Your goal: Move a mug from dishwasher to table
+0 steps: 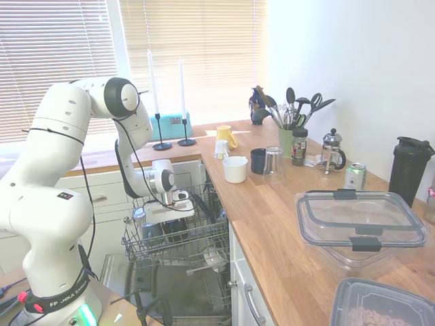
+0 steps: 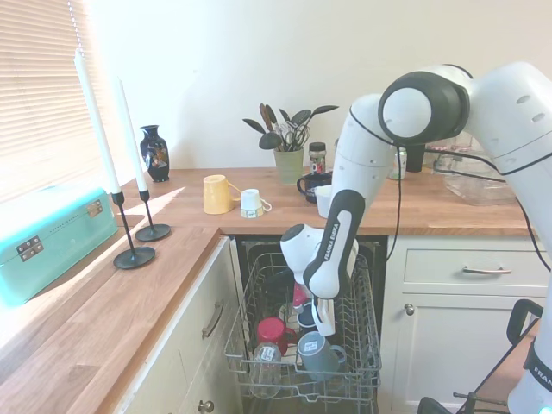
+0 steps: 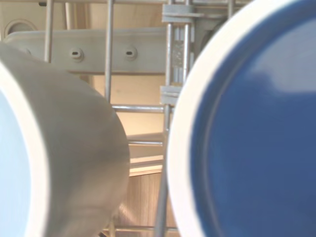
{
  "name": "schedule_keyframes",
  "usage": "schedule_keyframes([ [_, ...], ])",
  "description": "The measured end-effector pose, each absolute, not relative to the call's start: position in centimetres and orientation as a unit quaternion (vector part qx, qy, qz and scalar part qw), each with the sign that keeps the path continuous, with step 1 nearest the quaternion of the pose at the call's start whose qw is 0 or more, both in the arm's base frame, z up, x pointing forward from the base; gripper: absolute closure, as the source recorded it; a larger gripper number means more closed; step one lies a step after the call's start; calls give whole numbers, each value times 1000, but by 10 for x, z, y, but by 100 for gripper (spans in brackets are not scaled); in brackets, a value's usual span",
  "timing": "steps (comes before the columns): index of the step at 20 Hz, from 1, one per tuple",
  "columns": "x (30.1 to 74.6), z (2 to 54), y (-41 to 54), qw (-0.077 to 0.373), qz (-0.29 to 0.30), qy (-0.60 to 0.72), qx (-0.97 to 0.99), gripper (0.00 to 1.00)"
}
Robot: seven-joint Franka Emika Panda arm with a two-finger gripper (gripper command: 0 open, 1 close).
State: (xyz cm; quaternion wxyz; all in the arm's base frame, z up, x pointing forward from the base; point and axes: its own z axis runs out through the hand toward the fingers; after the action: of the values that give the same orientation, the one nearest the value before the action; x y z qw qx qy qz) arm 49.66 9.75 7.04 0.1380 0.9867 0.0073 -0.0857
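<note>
Showing the mug [image 3: 256, 138] only in the wrist view: dark blue base ringed by a pale foot, turned straight at the camera, long axis running away along the line of sight. Sitting inside the wire rack of the dishwasher [image 2: 250, 345], not on the table [image 1: 272, 224]. Lying just beside the gripper [image 2: 321, 328], which is reaching down into the middle of the rack; staying mostly hidden behind the arm in both exterior views, so not telling from them whether there is contact.

Not telling either whether the gripper is apart or together: its tip is sinking out of sight among the crockery.

Crowding the mug on one side, the grey-blue mug [image 3: 84, 163], base also facing the camera, with a narrow gap and rack wires between the two. Standing at the near edge of the rack in the second exterior view, that same grey-blue mug [image 2: 321, 354], with the red mug [image 2: 271, 332] to its left.

Lining the far part of the worktop: a white cup [image 1: 235, 169], a black mug [image 1: 258, 161] just right of it, a clear glass [image 1: 274, 163], a yellow mug [image 2: 216, 193] and a pot of utensils [image 1: 286, 139]. Occupying the near right of the worktop, a clear lidded container [image 1: 360, 221]. Standing at the far left by the window, two candlesticks [image 1: 162, 132].
</note>
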Motion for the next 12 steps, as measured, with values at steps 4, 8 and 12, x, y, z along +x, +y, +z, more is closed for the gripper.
schedule_keyframes([
  [4, 499, 72, 95, 138, -83, 3, 987, 100],
  [8, 500, 72, 95, 137, -81, 0, 987, 100],
  [12, 500, 72, 98, 132, -77, -5, 988, 100],
])
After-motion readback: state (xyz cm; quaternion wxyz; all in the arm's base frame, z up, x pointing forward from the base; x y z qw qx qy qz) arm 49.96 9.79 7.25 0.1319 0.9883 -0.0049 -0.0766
